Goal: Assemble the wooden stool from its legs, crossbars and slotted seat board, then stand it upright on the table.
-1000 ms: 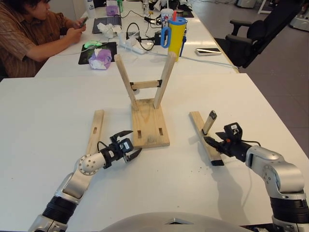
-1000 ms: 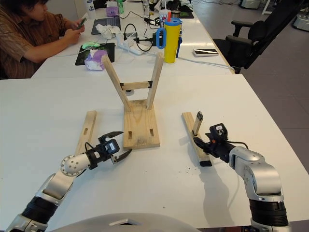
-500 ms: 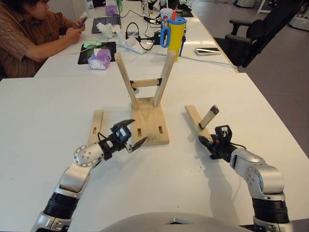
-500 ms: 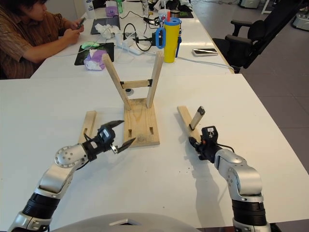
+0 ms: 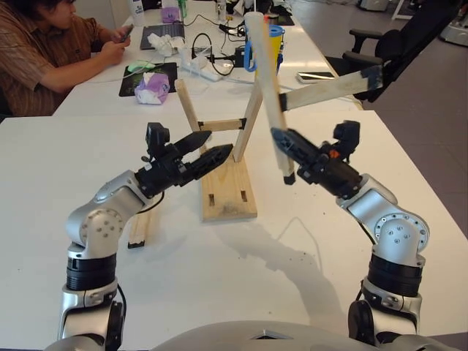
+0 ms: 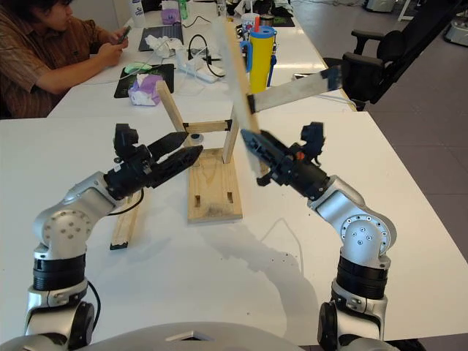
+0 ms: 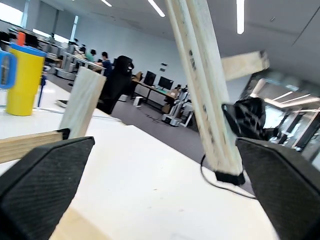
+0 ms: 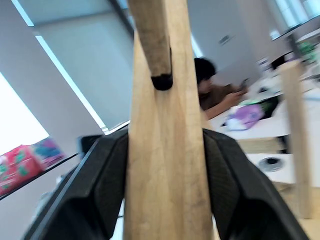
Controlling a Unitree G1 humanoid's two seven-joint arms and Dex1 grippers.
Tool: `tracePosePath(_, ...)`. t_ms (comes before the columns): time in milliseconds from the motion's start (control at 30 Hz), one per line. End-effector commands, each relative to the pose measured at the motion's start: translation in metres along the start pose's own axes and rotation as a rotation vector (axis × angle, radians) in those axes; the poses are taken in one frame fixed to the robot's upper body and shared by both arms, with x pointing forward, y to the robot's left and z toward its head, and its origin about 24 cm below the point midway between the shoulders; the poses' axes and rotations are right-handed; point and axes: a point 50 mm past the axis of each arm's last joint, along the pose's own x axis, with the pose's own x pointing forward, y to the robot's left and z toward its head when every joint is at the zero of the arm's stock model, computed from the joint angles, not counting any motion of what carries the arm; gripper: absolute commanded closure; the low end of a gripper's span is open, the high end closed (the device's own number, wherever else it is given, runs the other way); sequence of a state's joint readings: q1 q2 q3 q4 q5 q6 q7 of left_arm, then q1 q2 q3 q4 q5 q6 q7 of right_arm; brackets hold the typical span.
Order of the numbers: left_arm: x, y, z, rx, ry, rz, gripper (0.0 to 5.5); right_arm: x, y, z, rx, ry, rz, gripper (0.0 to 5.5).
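Both arms have risen from the white surface (image 5: 58, 168) within the last second. The right claw (image 5: 284, 150), which was down beside the pale wooden leg with a side crossbar (image 5: 265, 80), now has that piece clenched near its lower end. It holds the piece in the air, the leg close to vertical and the crossbar pointing off to the robot's right.

The left claw (image 5: 218, 142) has swung up and forward. It is released, fingers spread and grasping nothing, and hovers above the slotted wooden seat board (image 5: 232, 197), just beside the 2 upright legs (image 5: 219, 126) already standing in the board. 1 loose wooden leg (image 5: 139, 228) lies on the surface under the left arm.

The lifted leg looks bound for 1 of the 2 free slots near the board's front edge. For that, its lower end must be turned down and lined up. The left claw seems placed to steady the board or take hold of the piece.
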State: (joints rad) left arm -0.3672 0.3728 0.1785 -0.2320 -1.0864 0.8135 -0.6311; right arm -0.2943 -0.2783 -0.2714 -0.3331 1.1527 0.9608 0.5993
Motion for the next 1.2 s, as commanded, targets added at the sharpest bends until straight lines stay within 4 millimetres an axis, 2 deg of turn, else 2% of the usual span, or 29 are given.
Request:
tracePosePath(33, 0.008, -0.008, 0.016, -0.093, 0.002, -0.112, 0.10, 0.002, 0.007, -0.001, 0.068, 0.107, 0.138, 3.44)
tracePosePath(267, 0.016, -0.017, 0.018, -0.164, 0.032, -0.206, 0.10, -0.002, 0.008, -0.005, 0.124, 0.250, 0.238, 3.44)
tracePosePath(600, 0.013, -0.020, 0.015, -0.189, 0.075, -0.219, 1.47, -0.005, 0.010, -0.004, 0.119, 0.309, 0.272, 3.44)
tracePosePath(1000, 0.006, -0.021, 0.013, -0.180, 0.124, -0.228, 3.40, -0.011, 0.009, -0.004, 0.106, 0.369, 0.273, 3.44)
tracePosePath(1100, -0.005, -0.017, 0.011, -0.169, 0.140, -0.186, 3.46, -0.014, 0.002, -0.002, 0.096, 0.391, 0.238, 3.44)
tracePosePath(1133, -0.009, -0.014, 0.009, -0.159, 0.152, -0.159, 3.46, -0.015, 0.001, -0.001, 0.088, 0.388, 0.228, 3.08)
tracePosePath(1200, -0.021, -0.007, 0.009, -0.153, 0.137, -0.099, 3.46, -0.016, -0.002, -0.002, 0.073, 0.381, 0.203, 2.81)
